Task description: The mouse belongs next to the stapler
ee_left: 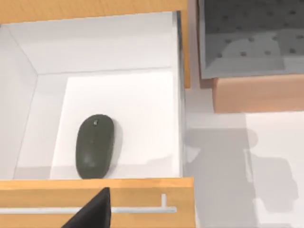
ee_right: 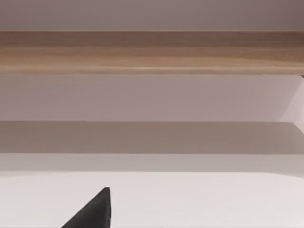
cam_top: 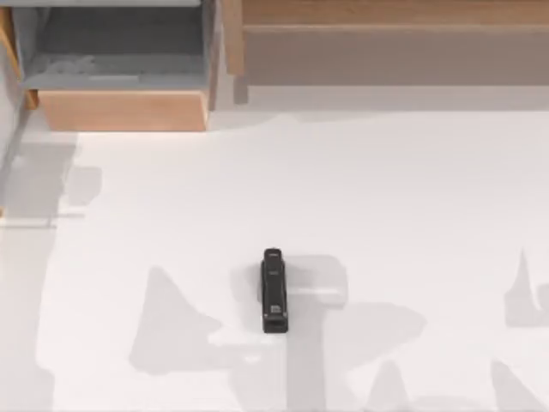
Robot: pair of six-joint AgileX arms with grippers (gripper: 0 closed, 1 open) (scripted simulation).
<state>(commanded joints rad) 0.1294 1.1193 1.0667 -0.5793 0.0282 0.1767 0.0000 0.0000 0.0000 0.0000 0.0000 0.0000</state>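
Note:
The stapler, a narrow black bar, lies lengthwise on the white table a little below the middle of the top view. In the left wrist view the mouse, a dark grey-olive oval, rests on the floor of an open white-lined drawer, close behind its wooden front. A black part of my left gripper shows over that front and its metal handle, short of the mouse. A black part of my right gripper hangs above bare table, facing the back shelf.
A grey-lined open compartment with a wooden front sits at the table's back left, also seen beside the white drawer. A long wooden shelf unit runs along the back right. Arm shadows fall around the stapler.

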